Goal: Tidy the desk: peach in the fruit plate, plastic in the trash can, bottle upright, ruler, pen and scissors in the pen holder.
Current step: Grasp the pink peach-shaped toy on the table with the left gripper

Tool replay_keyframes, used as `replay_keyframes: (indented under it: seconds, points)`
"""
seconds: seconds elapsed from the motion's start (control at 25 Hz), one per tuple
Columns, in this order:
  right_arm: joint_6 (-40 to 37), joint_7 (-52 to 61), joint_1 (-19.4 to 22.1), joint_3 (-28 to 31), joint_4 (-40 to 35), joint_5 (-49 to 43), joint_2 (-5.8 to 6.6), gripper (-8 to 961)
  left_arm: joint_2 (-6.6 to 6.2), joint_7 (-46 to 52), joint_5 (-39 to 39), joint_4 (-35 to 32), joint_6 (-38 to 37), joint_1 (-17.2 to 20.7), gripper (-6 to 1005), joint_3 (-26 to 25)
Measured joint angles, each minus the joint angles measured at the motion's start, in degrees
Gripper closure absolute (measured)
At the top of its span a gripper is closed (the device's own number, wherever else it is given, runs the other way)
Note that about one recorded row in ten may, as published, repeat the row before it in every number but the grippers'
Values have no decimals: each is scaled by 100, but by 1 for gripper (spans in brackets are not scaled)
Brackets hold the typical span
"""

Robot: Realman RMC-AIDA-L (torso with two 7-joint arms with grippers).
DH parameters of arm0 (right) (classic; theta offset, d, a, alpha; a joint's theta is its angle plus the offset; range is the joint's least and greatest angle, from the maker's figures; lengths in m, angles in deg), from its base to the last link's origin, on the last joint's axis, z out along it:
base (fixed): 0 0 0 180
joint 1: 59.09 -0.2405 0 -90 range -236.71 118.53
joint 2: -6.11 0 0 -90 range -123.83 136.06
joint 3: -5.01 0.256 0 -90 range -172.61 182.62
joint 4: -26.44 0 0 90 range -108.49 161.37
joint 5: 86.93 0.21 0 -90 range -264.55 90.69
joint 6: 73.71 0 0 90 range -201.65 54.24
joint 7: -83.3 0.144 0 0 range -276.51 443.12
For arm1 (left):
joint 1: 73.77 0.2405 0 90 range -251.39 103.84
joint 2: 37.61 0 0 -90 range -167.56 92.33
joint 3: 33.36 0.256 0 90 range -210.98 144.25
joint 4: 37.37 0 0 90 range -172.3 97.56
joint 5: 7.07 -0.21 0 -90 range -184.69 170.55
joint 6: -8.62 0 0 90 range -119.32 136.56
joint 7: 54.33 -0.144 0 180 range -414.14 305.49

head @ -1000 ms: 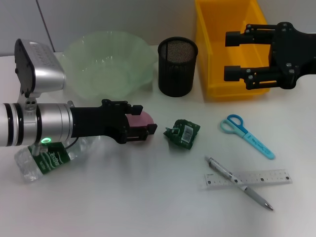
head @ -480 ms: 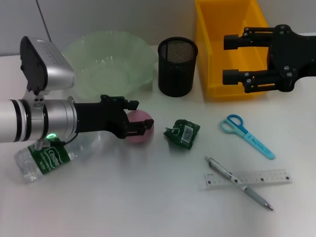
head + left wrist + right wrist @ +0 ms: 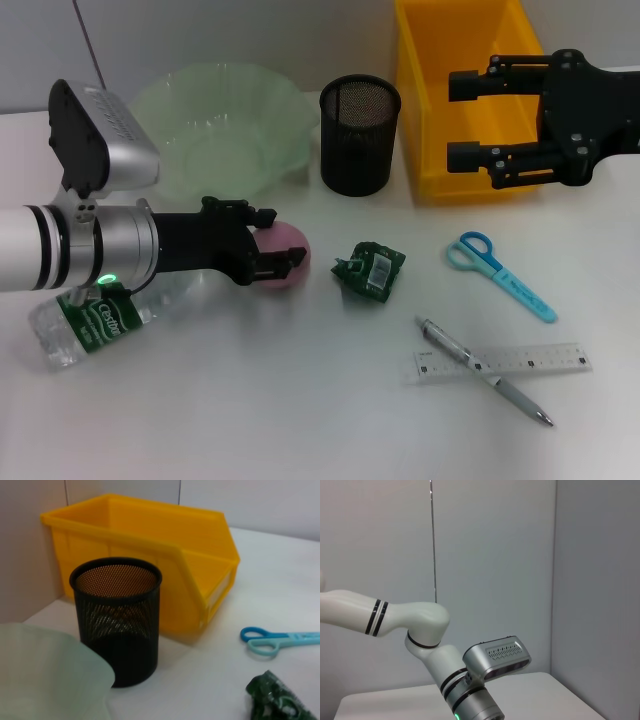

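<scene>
My left gripper [image 3: 277, 243] is part open around the pink peach [image 3: 290, 243], just above the table in front of the pale green fruit plate [image 3: 225, 125]. The clear bottle [image 3: 85, 325] with a green label lies on its side under the left arm. The crumpled green plastic [image 3: 370, 270] [image 3: 275, 700] rests right of the peach. The blue scissors [image 3: 500, 272] [image 3: 280, 639], the pen [image 3: 485, 372] and the clear ruler [image 3: 500, 362] lie at the right, with pen and ruler crossing each other. The black mesh pen holder [image 3: 360, 135] [image 3: 117, 620] stands upright. My right gripper [image 3: 470, 120] hangs open over the yellow trash can [image 3: 445, 170].
The trash can [image 3: 150, 555] stands right beside the pen holder at the back right. The fruit plate's rim [image 3: 45, 675] lies close to the pen holder's other side. A wall runs behind the desk. In the right wrist view only the left arm [image 3: 445, 665], the wall and the table show.
My left arm has come down a little and drawn back toward the fruit plate with its fingers around the peach, uncovering more of the bottle. The right gripper has hardly moved.
</scene>
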Motion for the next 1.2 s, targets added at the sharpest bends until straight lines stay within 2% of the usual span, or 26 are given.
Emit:
replay_keyframes:
  seconds: [0.24, 1.04, 1.2]
  points:
    - [1, -4, -2, 0, 19, -51, 0, 200, 0, 1, 0, 19, 230, -10, 432, 176]
    - [-1, -13, 25, -8, -22, -66, -65, 201, 0, -47, 12, 31, 402, 13, 450, 219]
    - [-1, -14, 27, -67, -21, -66, -71, 201, 0, -23, 13, 31, 582, -3, 454, 414]
